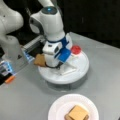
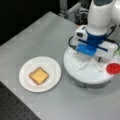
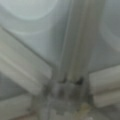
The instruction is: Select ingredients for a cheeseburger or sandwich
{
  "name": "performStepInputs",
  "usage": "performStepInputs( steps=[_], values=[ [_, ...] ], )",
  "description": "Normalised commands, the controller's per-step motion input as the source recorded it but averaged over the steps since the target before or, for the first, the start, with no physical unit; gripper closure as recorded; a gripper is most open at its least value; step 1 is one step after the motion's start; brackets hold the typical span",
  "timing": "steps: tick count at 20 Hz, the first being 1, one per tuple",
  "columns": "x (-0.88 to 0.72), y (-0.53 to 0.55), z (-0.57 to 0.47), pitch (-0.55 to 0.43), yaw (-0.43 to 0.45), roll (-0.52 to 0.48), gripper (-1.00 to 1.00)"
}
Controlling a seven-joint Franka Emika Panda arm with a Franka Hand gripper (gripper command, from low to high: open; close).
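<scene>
Sandwich [image 2: 38, 75] part-built on plate [image 2: 25, 65] — toast under cheese; my gripper [image 1: 53, 65] low over tray [image 1: 82, 68], jaw state indiscernible.

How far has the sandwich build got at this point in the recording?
Done: a toast square topped with yellow cheese already sits on the paper plate. In hand: the gripper is down inside the white sectioned tray, beside another toast square; whether it grips anything is hidden. Left: the red disc remains on the tray, and the stack lacks a top slice.
</scene>
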Motion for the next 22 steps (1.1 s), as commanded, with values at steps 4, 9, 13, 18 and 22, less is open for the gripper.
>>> performStepInputs(
  steps=[4,9,13,18,22],
  values=[
    [-0.11,-0.11,-0.08,-0.01,0.244,0.007,-1.0],
    [-0.14,-0.11,-0.08,-0.001,0.253,0.041,-1.0],
    [-0.15,-0.11,-0.07,0.025,0.259,0.084,-1.0],
    [-0.09,-0.08,-0.05,0.065,0.23,0.103,-1.0],
    [-0.07,-0.08,-0.02,0.102,0.196,0.134,-1.0]
  ],
)
